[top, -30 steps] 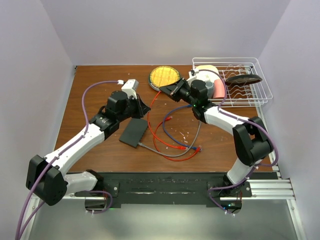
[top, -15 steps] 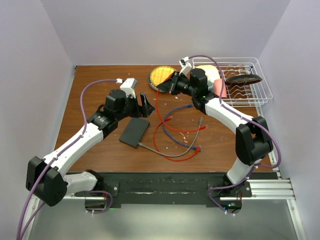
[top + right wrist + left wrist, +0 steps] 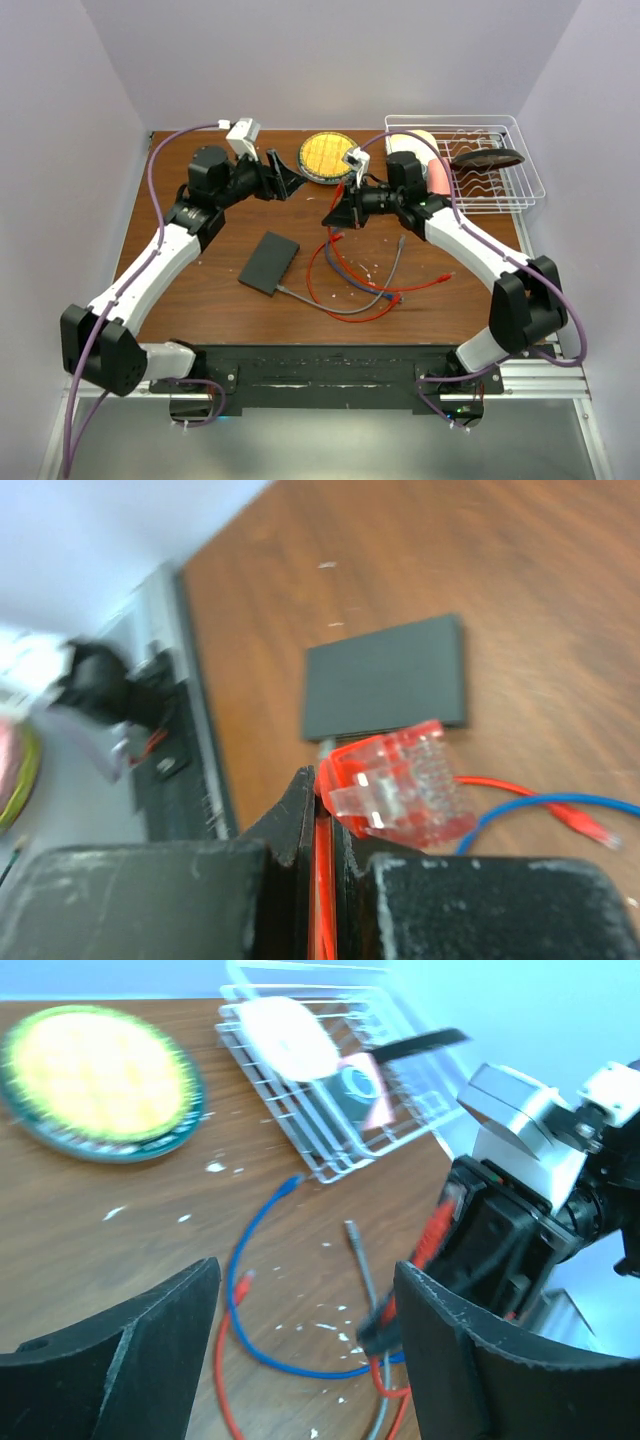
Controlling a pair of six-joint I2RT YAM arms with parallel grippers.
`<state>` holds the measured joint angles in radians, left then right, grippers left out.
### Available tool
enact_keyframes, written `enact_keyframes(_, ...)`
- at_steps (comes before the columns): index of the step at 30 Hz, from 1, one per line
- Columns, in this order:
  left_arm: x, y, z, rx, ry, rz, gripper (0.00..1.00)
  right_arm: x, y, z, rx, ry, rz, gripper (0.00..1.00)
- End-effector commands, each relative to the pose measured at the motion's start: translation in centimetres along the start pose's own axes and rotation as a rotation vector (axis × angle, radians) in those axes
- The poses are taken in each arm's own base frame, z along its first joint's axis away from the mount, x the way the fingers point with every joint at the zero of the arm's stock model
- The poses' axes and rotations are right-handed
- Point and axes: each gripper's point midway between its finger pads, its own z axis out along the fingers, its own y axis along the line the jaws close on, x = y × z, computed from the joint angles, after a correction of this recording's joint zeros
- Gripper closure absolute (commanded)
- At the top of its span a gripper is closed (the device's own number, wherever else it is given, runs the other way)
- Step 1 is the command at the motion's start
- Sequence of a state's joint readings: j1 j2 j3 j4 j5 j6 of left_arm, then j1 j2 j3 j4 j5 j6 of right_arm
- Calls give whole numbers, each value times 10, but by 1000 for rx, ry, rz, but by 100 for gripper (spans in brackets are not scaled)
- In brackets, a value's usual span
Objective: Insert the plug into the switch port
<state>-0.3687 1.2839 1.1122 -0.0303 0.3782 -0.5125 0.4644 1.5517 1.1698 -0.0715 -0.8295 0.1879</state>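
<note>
The right gripper point(image 3: 333, 218) pinches the red plug point(image 3: 400, 785) by its tail at the top view's centre. The left gripper point(image 3: 305, 1360) hangs apart and empty, well away from the switch point(image 3: 269, 262) lying lower centre-left. Unbraced, the switch may slide away under the plug's push.

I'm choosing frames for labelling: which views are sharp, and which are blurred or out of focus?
Top external: sharp and evenly lit, the switch crisp. Left wrist: blurred throughout, the yellow dish and wire rack soft. Right wrist: the red plug up close is fairly sharp, the switch behind it slightly soft, the far left badly blurred.
</note>
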Motion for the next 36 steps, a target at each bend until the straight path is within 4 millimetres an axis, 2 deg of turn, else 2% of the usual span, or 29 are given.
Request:
enact_keyframes(1, -9, -45, 5, 280, 12, 42, 27, -2, 48, -16, -208, 5, -86, 98)
enact_keyframes(6, -6, -70, 1, 451, 20, 43, 28, 0, 54, -18, -243, 11, -73, 99)
enact_keyframes(9, -2, -78, 0, 498, 31, 61, 28, -1, 57, -18, -255, 12, -73, 100)
enact_keyframes(13, 4, -91, 4, 531, 52, 102, 30, 0, 57, -17, -258, 17, -59, 100)
enact_keyframes(14, 14, -93, 8, 531, 83, 112, 30, 0, 56, -16, -256, 17, -59, 100)
enact_keyframes(16, 16, -96, 13, 523, 94, 127, 31, 1, 57, -16, -256, 17, -58, 100)
enact_keyframes(17, 24, -97, 17, 522, 115, 128, 32, 1, 57, -16, -257, 19, -57, 100)
enact_keyframes(22, 29, -104, 24, 534, 126, 134, 38, 3, 58, -17, -259, 22, -52, 100)
enact_keyframes(29, 36, -99, 35, 524, 135, 124, 58, 6, 63, -18, -275, 27, -54, 100)
enact_keyframes(32, 36, -102, 34, 545, 136, 116, 83, 6, 62, -18, -265, 24, -57, 100)
enact_keyframes(33, 35, -101, 36, 534, 131, 113, 97, 6, 60, -18, -257, 27, -51, 99)
enact_keyframes(35, 30, -99, 34, 501, 112, 95, 100, 4, 55, -18, -207, 19, -54, 92)
enact_keyframes(36, 24, -93, 37, 449, 83, 86, 100, 4, 50, -18, -176, 16, -49, 79)
